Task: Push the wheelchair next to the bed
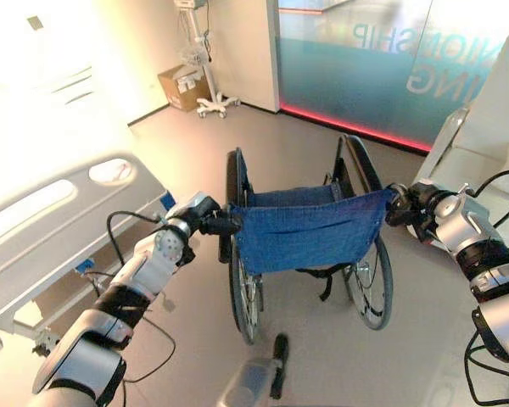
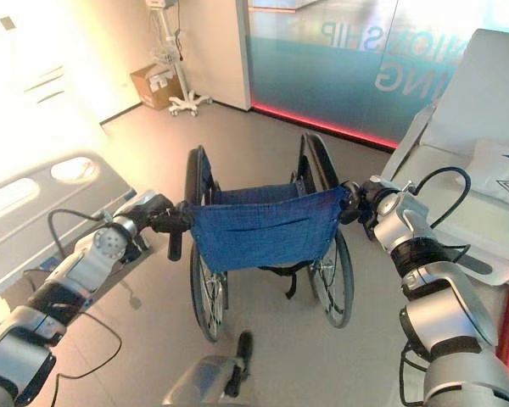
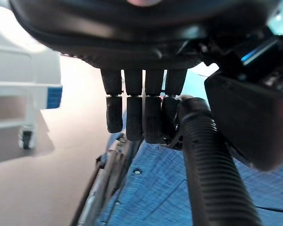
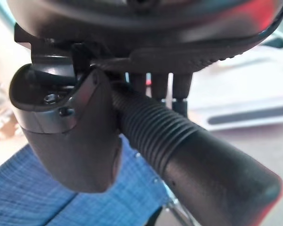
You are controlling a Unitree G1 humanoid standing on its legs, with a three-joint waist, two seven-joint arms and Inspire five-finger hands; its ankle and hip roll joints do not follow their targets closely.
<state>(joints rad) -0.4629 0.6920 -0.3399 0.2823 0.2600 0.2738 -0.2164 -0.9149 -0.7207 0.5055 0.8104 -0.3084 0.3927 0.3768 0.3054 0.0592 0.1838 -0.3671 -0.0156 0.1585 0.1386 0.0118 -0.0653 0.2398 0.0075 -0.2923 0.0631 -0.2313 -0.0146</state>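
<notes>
Smooth grey-beige floor [image 1: 322,153] runs the length of the room, catching a soft sheen. Along the far side stands a frosted teal glass wall [image 1: 365,59] with pale mirrored lettering, and a glowing red strip [image 1: 348,123] lines its base. Beside it, a plain cream wall panel [image 1: 242,47]. In the far corner, a wheeled medical stand [image 1: 205,93] sits next to a brown cardboard box [image 1: 182,86]. Strong light washes out the left wall [image 1: 59,76], almost white. To the right, a white padded piece of furniture [image 2: 475,127] rises at an angle, with a white bag [image 2: 500,174] lying on it.
</notes>
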